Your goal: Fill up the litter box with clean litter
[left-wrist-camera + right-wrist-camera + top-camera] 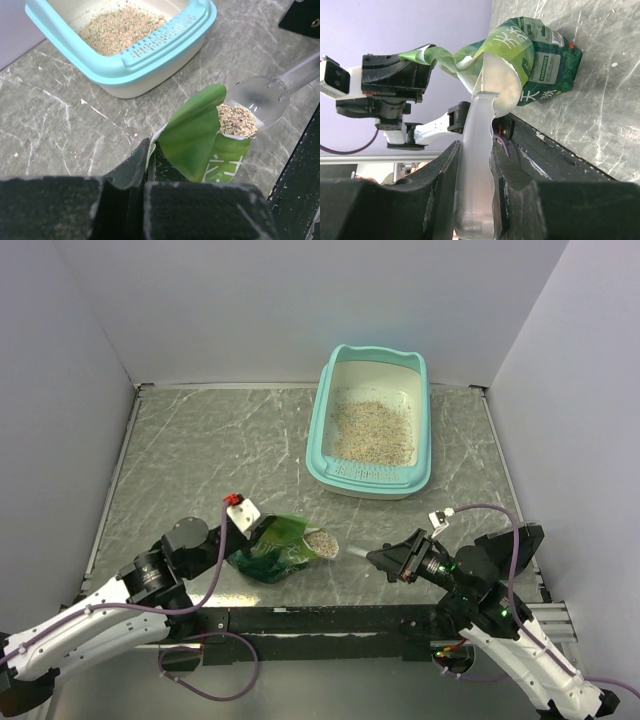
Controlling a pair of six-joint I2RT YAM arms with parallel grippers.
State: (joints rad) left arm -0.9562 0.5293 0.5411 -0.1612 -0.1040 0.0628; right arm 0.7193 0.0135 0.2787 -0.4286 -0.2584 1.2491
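I count one litter box (318, 435) holding clean litter (372, 430), one green pouch (272, 552) and one clear scoop (261, 96). The left gripper (150, 156) is clamped on the pouch lip; the right gripper (476, 150) is clamped on the scoop handle.

grey marbled table (210, 450), plain lavender-white walls (250, 300)

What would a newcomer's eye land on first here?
The big teal litter box at the back of the table, with tan clean litter spread across its floor. At the near edge, the left gripper pinches a green pouch open while the right gripper holds a clear scoop at its mouth, where granules show.
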